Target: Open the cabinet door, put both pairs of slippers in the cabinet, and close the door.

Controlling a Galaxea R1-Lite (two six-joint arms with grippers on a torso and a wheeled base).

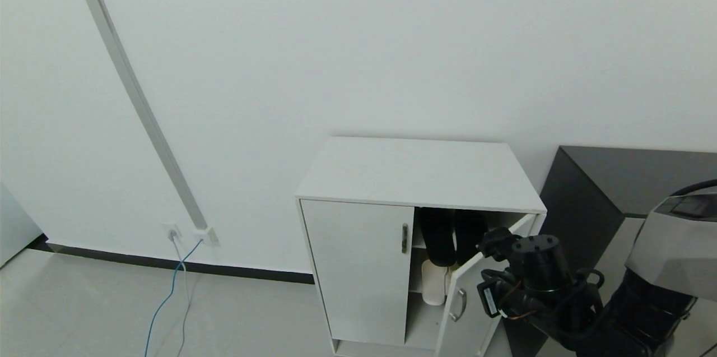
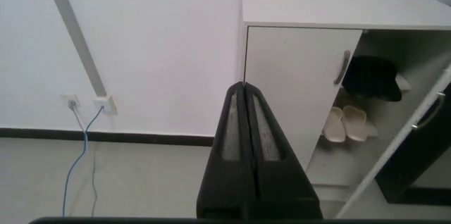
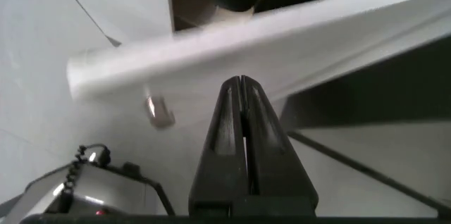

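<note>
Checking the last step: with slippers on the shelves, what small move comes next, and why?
Probably press the right claw, shut and at the outer face of the right door, forward to swing it closed: black slippers and white slippers already sit inside, and that door stands ajar.

Jaws together, tips before white cabinet door (image 3: 296,34); handle (image 3: 161,110) near.
</note>
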